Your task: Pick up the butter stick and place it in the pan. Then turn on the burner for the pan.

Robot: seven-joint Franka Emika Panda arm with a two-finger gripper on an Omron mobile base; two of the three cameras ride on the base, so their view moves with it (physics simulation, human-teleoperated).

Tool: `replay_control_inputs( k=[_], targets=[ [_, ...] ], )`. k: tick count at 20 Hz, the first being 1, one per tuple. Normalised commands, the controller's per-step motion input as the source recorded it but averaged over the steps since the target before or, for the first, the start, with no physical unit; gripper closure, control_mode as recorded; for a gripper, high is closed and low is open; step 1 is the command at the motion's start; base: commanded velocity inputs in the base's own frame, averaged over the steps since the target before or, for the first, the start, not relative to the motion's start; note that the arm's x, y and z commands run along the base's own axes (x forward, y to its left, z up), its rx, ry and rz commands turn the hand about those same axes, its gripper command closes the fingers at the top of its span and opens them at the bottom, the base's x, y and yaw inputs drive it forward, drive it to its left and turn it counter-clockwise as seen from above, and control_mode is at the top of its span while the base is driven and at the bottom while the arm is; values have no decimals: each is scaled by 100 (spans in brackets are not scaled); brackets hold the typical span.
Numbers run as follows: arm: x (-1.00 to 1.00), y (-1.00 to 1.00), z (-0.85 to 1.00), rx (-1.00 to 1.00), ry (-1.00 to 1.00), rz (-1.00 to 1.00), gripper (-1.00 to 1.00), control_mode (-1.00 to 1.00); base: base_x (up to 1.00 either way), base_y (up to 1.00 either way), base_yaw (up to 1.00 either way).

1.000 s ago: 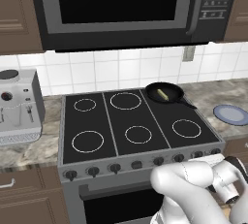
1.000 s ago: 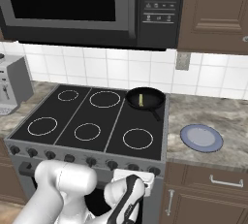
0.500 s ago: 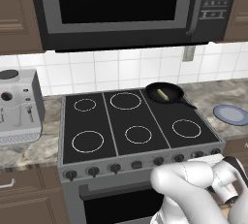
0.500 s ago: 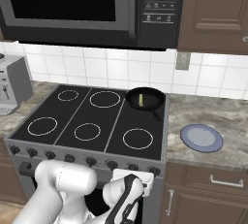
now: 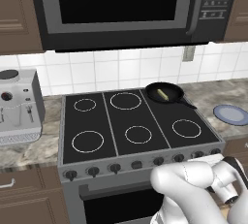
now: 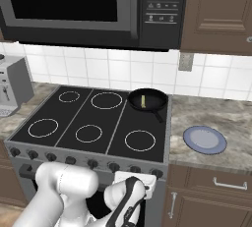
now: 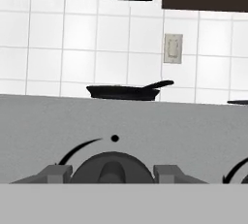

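A: Dark grey knob (image 7: 112, 168), nearest item, on the stove's front panel (image 7: 145, 126). State of the gripper (image 7: 112, 173)?

B: Gripper: its two finger tips (image 7: 53, 173) stand on either side of the knob, close against it; it looks clamped on the knob, though contact itself is not plain. From the right base view the hand sits low at the stove front, near the right end of the knob row (image 6: 88, 162).

A: Next, the cooktop (image 5: 135, 121).

B: Black glass, six ringed burners, none showing any glow.

A: Far items?

B: Pan (image 5: 164, 93), black, on the far right burner, handle pointing right and toward the near side. Butter stick (image 5: 164, 94), pale yellow, lying inside the pan. Blue-grey plate (image 6: 204, 139) on the stone worktop (image 6: 211, 115) to the right, well apart from the pan.

A: Task standing?

B: Butter placement: done, judging by where it lies. Burner: still to be switched on; the knob turn appears to be the step in hand. Whether this knob serves the pan's burner cannot be told.
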Motion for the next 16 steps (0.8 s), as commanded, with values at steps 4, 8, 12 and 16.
replay_control_inputs(
  k=[4, 8, 12, 16],
  targets=[
    [0, 0, 0, -12, 0, 0, 100, -100, 0, 0, 0],
    [0, 0, 0, -16, 0, 0, 100, -100, 0, 0, 0],
    [0, 0, 0, -18, 0, 0, 100, -100, 0, 0, 0],
    [0, 0, 0, -19, 0, 0, 100, -100, 0, 0, 0]
  ],
)
